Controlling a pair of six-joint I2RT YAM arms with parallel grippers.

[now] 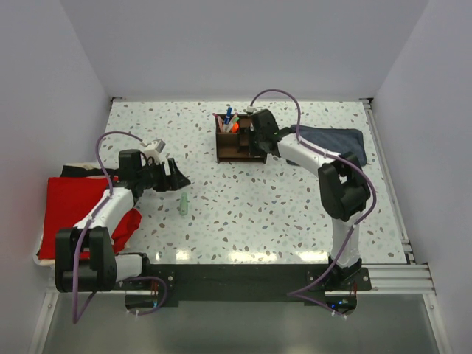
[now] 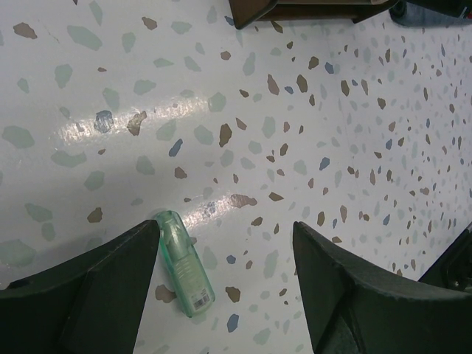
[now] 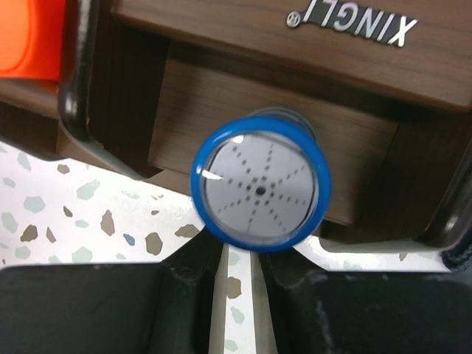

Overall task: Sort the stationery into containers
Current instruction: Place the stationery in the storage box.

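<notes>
The pale green tube (image 1: 184, 204) lies flat on the speckled table. My left gripper (image 1: 173, 179) is open just above it. In the left wrist view the tube (image 2: 184, 262) lies right beside the left finger, between the jaws of the gripper (image 2: 225, 230). The dark brown organizer (image 1: 240, 140) holds several pens (image 1: 230, 118) and the orange highlighter (image 1: 234, 127). My right gripper (image 1: 258, 134) is at its right side. In the right wrist view this gripper (image 3: 237, 252) is pinched on a blue cylinder (image 3: 258, 184) with a white dotted end, held in front of an organizer compartment (image 3: 221, 103).
A folded blue-grey cloth (image 1: 335, 140) lies right of the organizer, under the right arm. A red cloth (image 1: 74, 210) lies at the table's left edge beside the left arm. The organizer's corner (image 2: 295, 9) shows at the top of the left wrist view.
</notes>
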